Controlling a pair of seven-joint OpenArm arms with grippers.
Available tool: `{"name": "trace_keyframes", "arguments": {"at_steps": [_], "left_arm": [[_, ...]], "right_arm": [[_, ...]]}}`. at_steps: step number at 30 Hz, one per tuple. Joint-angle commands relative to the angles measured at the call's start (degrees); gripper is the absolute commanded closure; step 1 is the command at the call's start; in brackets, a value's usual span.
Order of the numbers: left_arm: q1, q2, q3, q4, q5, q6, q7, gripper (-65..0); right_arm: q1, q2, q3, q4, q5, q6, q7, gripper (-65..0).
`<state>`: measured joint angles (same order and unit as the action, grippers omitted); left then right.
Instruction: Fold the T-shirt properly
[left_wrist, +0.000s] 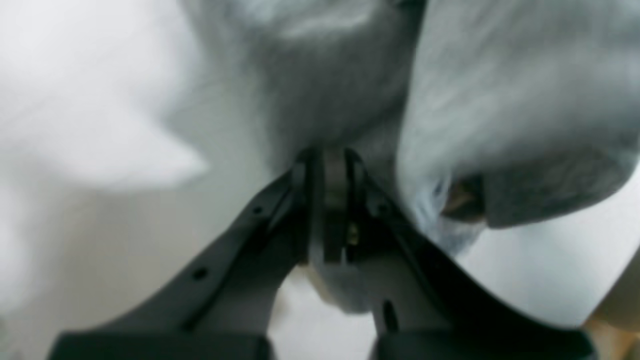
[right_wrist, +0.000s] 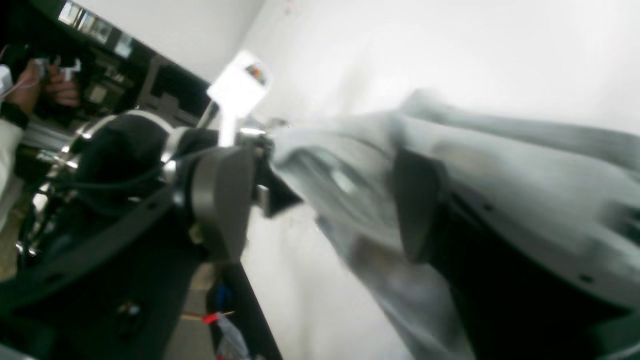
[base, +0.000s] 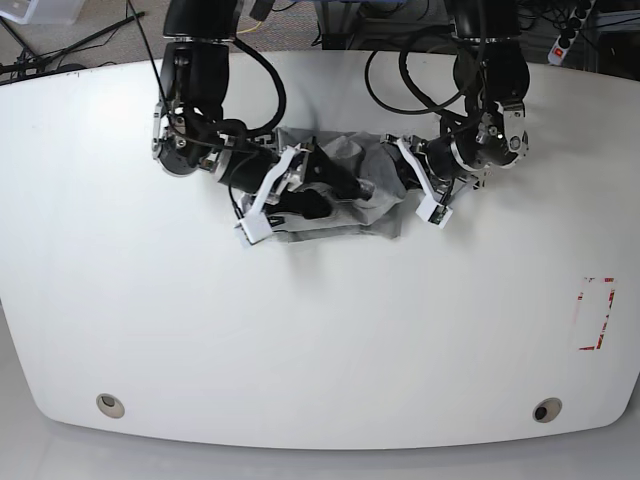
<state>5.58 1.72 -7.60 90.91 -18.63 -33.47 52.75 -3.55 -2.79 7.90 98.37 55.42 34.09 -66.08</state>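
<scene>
In the left wrist view the left gripper (left_wrist: 330, 165) has its black jaws drawn together on a pinch of the T-shirt (left_wrist: 350, 90). The pale grey cloth rises in blurred folds just beyond the tips and balloons to their right, with white surface (left_wrist: 60, 240) to the left of the jaws.

In the right wrist view the right gripper (right_wrist: 400, 210) is half buried in the T-shirt (right_wrist: 500, 160). Grey fabric shows between the two dark fingers, and the jaws are open. The other arm's wrist (right_wrist: 215, 195) sits at the cloth's far end, something neither other view shows this close.

The base view alone gives the whole shape. The T-shirt (base: 350, 160) is a crumpled, bunched band lying on the white surface (base: 320, 350), its long axis running straight from the right gripper (base: 335, 185) to the left gripper (base: 395, 180). Both grippers are pressed into it from opposite ends. No lettering can be made out.
</scene>
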Motion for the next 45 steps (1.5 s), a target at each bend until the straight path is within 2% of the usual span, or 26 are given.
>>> {"name": "trace_keyframes", "arguments": {"at_steps": [1,5,9,13,18,21,26,30,33,37,42,45], "left_arm": [[-0.44,-0.53,-0.36,6.62,-0.49,0.02,-0.31,-2.2],[1.93,-3.43,-4.58,13.22,-3.39,0.02,-0.14,-2.2],[2.55,-6.77,-8.62,14.89,-8.75,0.02,-0.14,-2.2],[3.69,-12.05,-13.99,14.54,-14.03,0.02,-0.14,-2.2],[6.24,-16.27,-19.79,14.62,-16.14,0.02,-0.14,-2.2],[7.29,-16.7,-22.25,14.54,-16.05,0.02,-0.14,-2.2],[8.97,-16.7,-25.5,14.54,-15.78,0.02,-0.14,-2.2],[10.37,-16.7,-25.86,14.8,-15.78,0.02,-0.14,-2.2],[10.55,-16.79,-25.94,14.71,-15.7,0.02,-0.14,-2.2],[10.55,-18.29,-25.77,14.45,-15.61,0.02,-0.14,-2.2],[10.55,-18.81,-25.68,14.54,-15.7,0.02,-0.14,-2.2],[10.46,-19.34,-25.94,14.36,-15.61,0.02,-0.14,-2.2]], "right_arm": [[-0.62,1.78,0.05,4.97,4.14,0.16,1.25,-43.0],[-2.29,3.8,0.23,8.23,4.14,0.16,1.25,-43.0],[-2.47,5.91,0.05,8.14,3.44,0.07,1.51,-43.0],[-2.47,6.87,-0.03,8.23,-2.36,0.07,1.51,-43.0],[-2.56,6.87,-0.3,8.14,-12.21,0.6,1.51,-43.0],[-2.65,6.87,-4.08,8.05,-16.34,0.6,1.51,-43.0],[-3.09,6.35,-16.47,8.05,-21.09,0.07,1.6,-43.0],[-2.82,3.89,-22.63,7.96,-24.96,0.07,1.6,-42.8],[-2.56,3.45,-21.75,8.93,-26.63,0.07,1.6,-42.8],[-0.98,2.3,-19.55,9.46,-25.22,0.07,1.6,-42.8],[3.68,4.06,-18.06,9.37,-25.48,0.07,1.6,-42.8],[7.29,3.97,-18.93,6.64,-25.4,0.07,1.6,-43.0]]}}
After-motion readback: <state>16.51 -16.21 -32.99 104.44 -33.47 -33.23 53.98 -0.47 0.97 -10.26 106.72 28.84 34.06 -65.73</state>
